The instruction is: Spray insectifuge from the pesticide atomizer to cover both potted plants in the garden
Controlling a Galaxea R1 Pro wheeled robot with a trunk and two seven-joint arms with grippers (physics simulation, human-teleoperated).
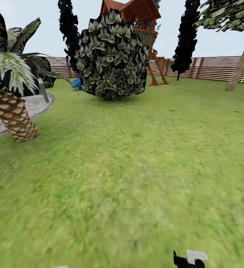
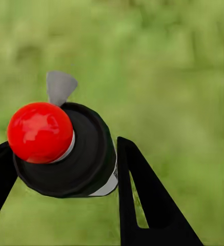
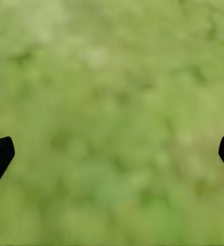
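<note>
In the left wrist view my left gripper [image 2: 63,148] is shut on the pesticide atomizer [image 2: 88,154]. I see it end-on: a dark cylindrical body with a strip of white label, a glossy red ball cap and a grey nozzle piece [image 2: 59,86]. One black finger presses each side of the body, over blurred grass. My right gripper [image 3: 112,148] is open with nothing between its fingers, which sit far apart above bare lawn. A black and white bit of the right arm [image 1: 190,258] pokes in at the head view's bottom edge. The potted plants are out of view.
The garden lawn [image 1: 136,167] stretches ahead. A scaly palm trunk [image 1: 13,115] stands at the left beside a grey paved patio [image 1: 36,104] with a grey bollard [image 1: 43,89]. A big leafy bush [image 1: 110,56], a wooden play tower [image 1: 144,22] and a slatted fence [image 1: 211,69] lie beyond.
</note>
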